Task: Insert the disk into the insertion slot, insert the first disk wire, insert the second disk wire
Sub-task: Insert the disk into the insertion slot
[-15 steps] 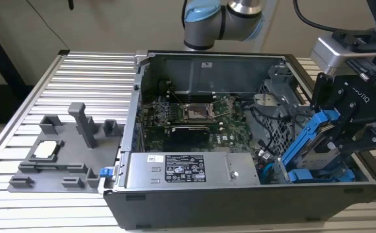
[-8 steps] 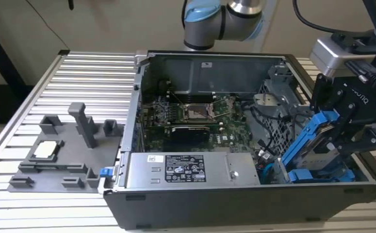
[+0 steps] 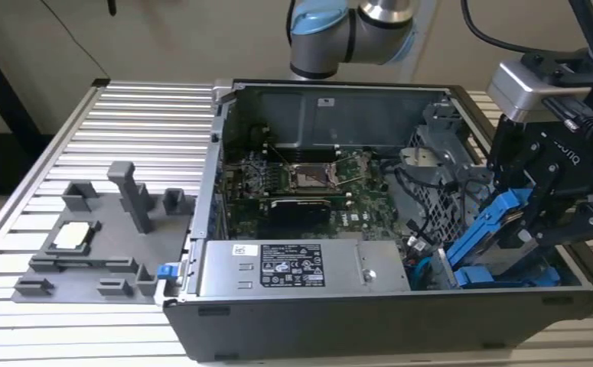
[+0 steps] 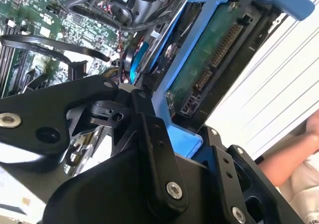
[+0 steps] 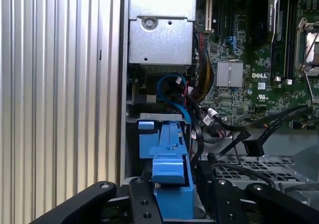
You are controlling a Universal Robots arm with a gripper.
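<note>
Disk (image 3: 492, 228) is sitting tilted between gripper's (image 5: 175, 203) 2 jaws part open around its blue frame (image 5: 169, 149), insertion slot (image 3: 434, 267) just beyond them. Prob. heavy, stiff, fragile: hold frame edges, not connector (image 4: 219, 52).

In the exterior view you have the computer case (image 3: 378, 325) on the table (image 3: 133, 130), with the fixture plate (image 3: 112, 229) at its nine o'clock. Inside the case, the motherboard (image 3: 296, 191) lies in the middle. The power supply box (image 3: 286, 267) is at six o'clock. At four o'clock the disk (image 3: 485, 229) leans tilted between the fingers of the gripper (image 3: 536, 222), above a second carrier (image 3: 506, 277).
</note>
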